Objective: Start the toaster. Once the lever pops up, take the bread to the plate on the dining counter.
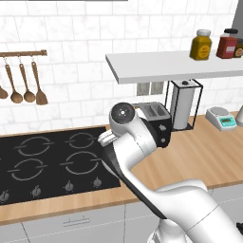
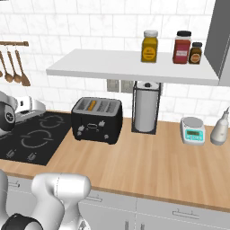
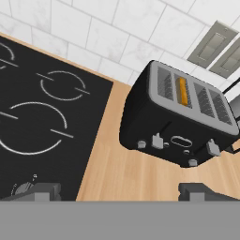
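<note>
The black toaster (image 3: 178, 123) with its silvery slotted top stands on the wood counter against the tiled wall, also seen as the toaster (image 2: 96, 119) and, half behind my arm, the toaster (image 1: 156, 118). The bread (image 3: 183, 91) sits down in one slot, only its golden edge showing, as does the bread (image 2: 91, 105). Two small levers and knobs line the toaster's long face. My gripper (image 3: 119, 192) is open and empty, above the counter in front of and left of the toaster, apart from it. The plate and the dining counter are out of view.
A black hob (image 1: 52, 161) lies left of the toaster. Right of it stand a paper-towel holder (image 2: 146, 108), a kitchen scale (image 2: 193, 130) and a white bottle (image 2: 220, 128). A white shelf (image 2: 126, 67) with jars hangs overhead. Wooden utensils (image 1: 23, 83) hang on the wall.
</note>
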### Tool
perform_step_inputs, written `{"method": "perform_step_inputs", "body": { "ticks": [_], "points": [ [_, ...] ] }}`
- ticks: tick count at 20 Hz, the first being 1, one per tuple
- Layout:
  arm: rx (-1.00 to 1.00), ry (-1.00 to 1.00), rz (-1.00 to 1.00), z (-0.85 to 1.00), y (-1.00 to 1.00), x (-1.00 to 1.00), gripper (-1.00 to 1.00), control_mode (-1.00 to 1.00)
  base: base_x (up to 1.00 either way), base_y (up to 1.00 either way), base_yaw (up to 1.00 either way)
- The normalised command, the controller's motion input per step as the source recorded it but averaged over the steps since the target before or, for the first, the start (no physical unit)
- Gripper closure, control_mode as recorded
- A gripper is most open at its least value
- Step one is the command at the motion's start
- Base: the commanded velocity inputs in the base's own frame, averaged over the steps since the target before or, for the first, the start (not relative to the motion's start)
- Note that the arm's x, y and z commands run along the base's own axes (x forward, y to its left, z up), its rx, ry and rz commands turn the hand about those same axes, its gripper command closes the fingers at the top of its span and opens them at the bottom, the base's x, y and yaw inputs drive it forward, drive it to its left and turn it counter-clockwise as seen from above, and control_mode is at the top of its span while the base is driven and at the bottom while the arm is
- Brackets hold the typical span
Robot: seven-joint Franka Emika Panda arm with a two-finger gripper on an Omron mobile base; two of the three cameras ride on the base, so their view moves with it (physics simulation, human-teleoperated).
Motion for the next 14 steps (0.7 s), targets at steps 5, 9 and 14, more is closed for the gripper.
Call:
{"method": "perform_step_inputs", "body": {
  "ticks": [5,9,14],
  "points": [
    [0.00,0.00,0.00,0.00,0.00,0.00,-1.00,-1.00,0.00,0.00,0.00],
    [0.00,0.00,0.00,0.00,0.00,0.00,-1.00,-1.00,0.00,0.00,0.00],
    [0.00,0.00,0.00,0.00,0.00,0.00,-1.00,-1.00,0.00,0.00,0.00]
  ]
}}
